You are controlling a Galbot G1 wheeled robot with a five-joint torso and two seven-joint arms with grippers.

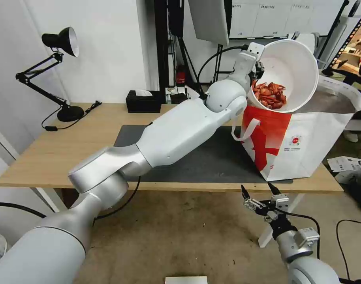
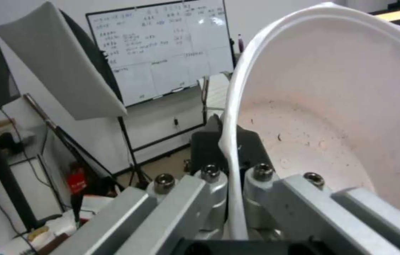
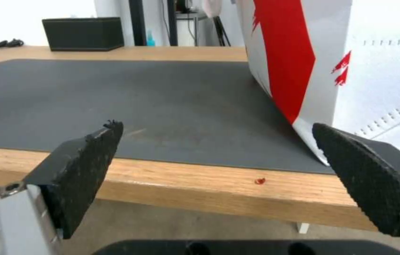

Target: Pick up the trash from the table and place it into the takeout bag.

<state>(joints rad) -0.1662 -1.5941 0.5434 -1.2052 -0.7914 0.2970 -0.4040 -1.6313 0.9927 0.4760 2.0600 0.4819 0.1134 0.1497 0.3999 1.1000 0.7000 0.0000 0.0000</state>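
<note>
My left gripper (image 1: 258, 73) is shut on the rim of the white round bowl (image 1: 291, 71), holding it tipped on its side above the mouth of the red-and-white takeout bag (image 1: 303, 146). Red scraps (image 1: 269, 95) have slid to the bowl's low rim over the bag opening. In the left wrist view the bowl (image 2: 332, 106) has its rim pinched between the fingers (image 2: 212, 148), its bottom stained. The bag stands at the right end of the dark grey mat (image 1: 212, 161) on the light-wood table (image 1: 58, 146). My right gripper (image 1: 261, 195) is open, a little above the table's front edge, in front of the bag (image 3: 304, 63).
A black tissue box (image 1: 143, 101) and a black desk lamp (image 1: 60, 71) stand along the table's back edge. A tiny red crumb (image 3: 259, 181) lies on the wood near the front edge. Cables, stands and a whiteboard (image 2: 162, 53) are behind the table.
</note>
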